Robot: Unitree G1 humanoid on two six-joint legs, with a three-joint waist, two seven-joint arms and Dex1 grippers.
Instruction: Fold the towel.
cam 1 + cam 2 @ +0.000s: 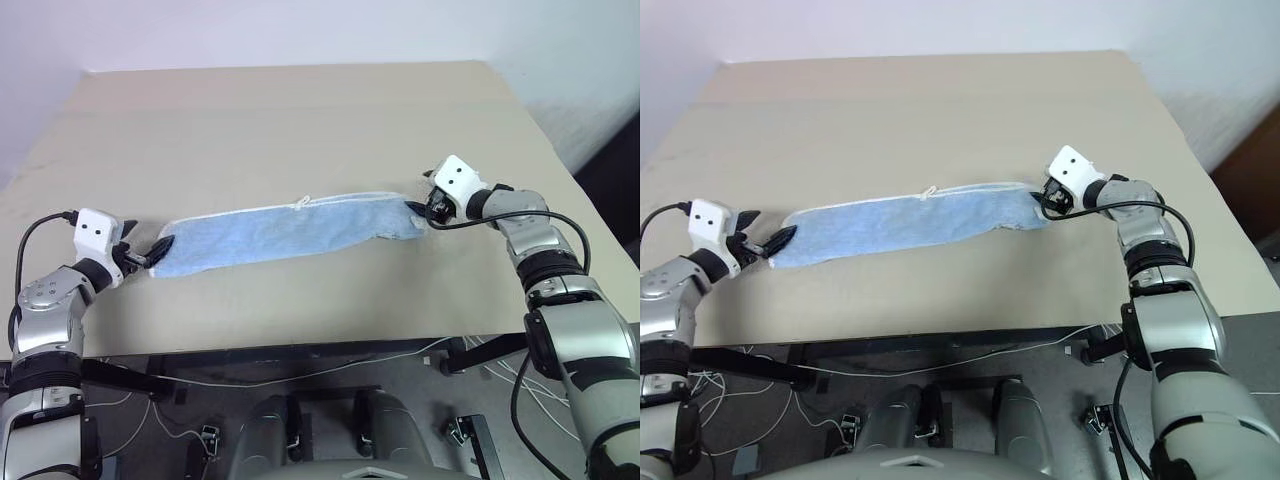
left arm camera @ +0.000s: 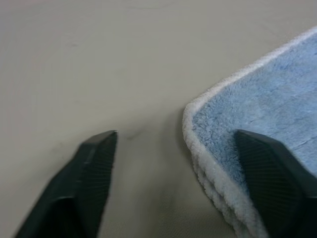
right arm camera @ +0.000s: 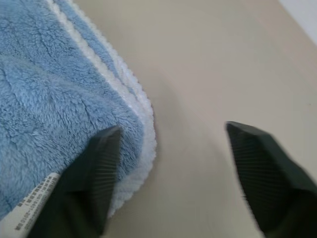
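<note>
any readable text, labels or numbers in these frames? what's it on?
White care tag sewn at the edge of the blue towel, right wrist view: several lines of dark print, too blurred to read.
No other text, brand, number or sign on the table.

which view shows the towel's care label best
The right wrist view: the white printed label lies at the towel corner beside the open right gripper. The eye views show the whole folded towel, label not discernible; the left wrist view shows its other corner.
</note>
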